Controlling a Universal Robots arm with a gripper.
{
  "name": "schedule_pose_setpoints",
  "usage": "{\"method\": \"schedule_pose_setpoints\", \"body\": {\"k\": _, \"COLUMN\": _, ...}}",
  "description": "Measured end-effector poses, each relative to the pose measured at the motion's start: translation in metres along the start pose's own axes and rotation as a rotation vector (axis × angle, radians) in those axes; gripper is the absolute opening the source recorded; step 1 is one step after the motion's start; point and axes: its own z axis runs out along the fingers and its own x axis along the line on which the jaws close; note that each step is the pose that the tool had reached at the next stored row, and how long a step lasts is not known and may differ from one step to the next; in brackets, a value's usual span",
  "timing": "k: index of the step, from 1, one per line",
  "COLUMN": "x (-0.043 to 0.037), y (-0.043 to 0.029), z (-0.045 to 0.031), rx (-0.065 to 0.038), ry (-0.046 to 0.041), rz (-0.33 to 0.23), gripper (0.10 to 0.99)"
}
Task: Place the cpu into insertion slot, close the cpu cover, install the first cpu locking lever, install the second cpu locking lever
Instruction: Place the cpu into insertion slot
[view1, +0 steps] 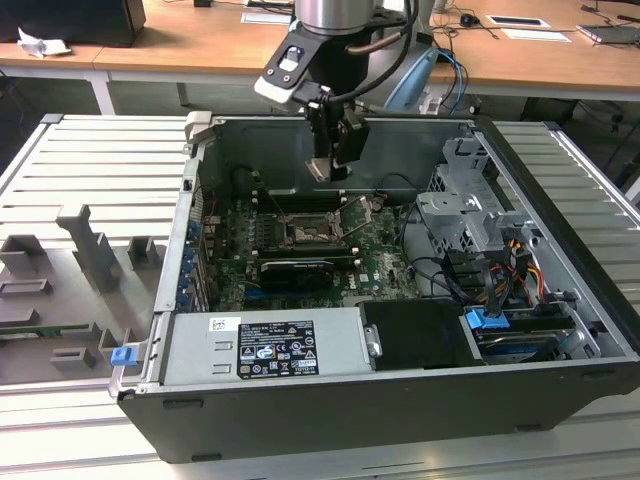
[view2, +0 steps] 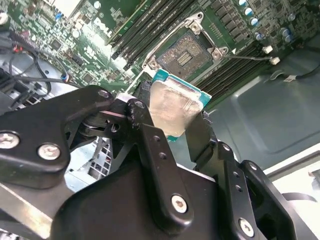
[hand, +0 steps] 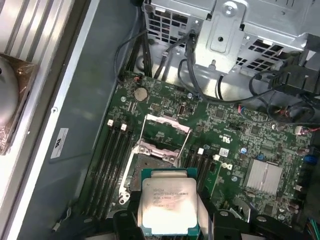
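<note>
Chip hanging over the open case (view1: 260, 150), not yet seated.
Below the pincer (view1: 330, 170) lies the green board (hand: 240, 130), its socket (view2: 185, 52) bare and its cover (hand: 162, 131) swung back. The pincer is clamped on the chip (hand: 169, 200) by its edges (I'd lower it level, corners squared, no sliding).

Robotics lab or workshop. Open computer case (view1: 400, 400) on a ribbed metal bench (view1: 100, 160) under a robot arm (view1: 335, 15); wooden desks (view1: 200, 45) with papers (view1: 268, 16) along the frame's upper edge.

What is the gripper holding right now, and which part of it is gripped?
The gripper holds the cpu, pinched by two opposite edges, not yet in the insertion slot.
</note>
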Motion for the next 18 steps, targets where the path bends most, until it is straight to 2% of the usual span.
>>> {"method": "schedule_pose_setpoints", "body": {"k": 4, "x": 0.0, "y": -0.0003, "z": 0.0039, "rx": 0.0, "ry": -0.0068, "rz": 0.094, "gripper": 0.525}}
{"method": "schedule_pose_setpoints", "body": {"k": 10, "x": 0.0009, "y": -0.004, "z": 0.0083, "rx": 0.0, "ry": -0.0073, "rz": 0.108, "gripper": 0.525}}
{"method": "schedule_pose_setpoints", "body": {"k": 18, "x": 0.001, "y": -0.0048, "z": 0.0131, "rx": 0.0, "ry": -0.0069, "rz": 0.112, "gripper": 0.525}}
